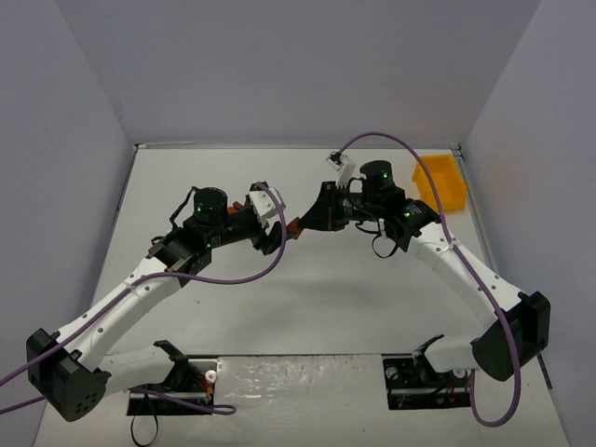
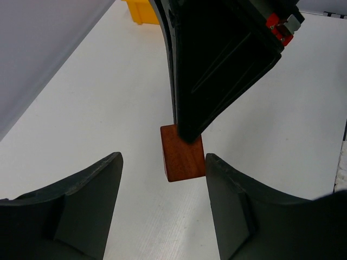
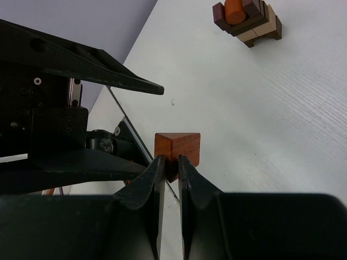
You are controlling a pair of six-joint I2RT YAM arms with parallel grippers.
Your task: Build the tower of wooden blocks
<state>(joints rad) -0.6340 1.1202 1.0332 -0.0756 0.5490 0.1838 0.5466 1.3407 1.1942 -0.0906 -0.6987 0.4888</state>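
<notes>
Block [image 3: 181, 146], reddish wedge, I am pinching it in my right gripper [image 3: 169, 165], jaws nearly closed, my left gripper [image 2: 162, 176] gaping wide around it, tower [image 3: 246, 21] sitting well apart.

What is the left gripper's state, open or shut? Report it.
Open. In the left wrist view, the fingers of the left gripper stand wide apart, with the reddish-brown block between them, pinched by the right gripper.

Colours logged from my remote station
I list a reddish-brown wooden wedge block [image 3: 177, 151]; a small wooden tower [image 3: 246, 24] of dark brown, tan and orange-brown pieces; a yellow plastic bin [image 1: 440, 182]; a plain white table [image 1: 307, 307]; purple cables [image 1: 386, 136].
</notes>
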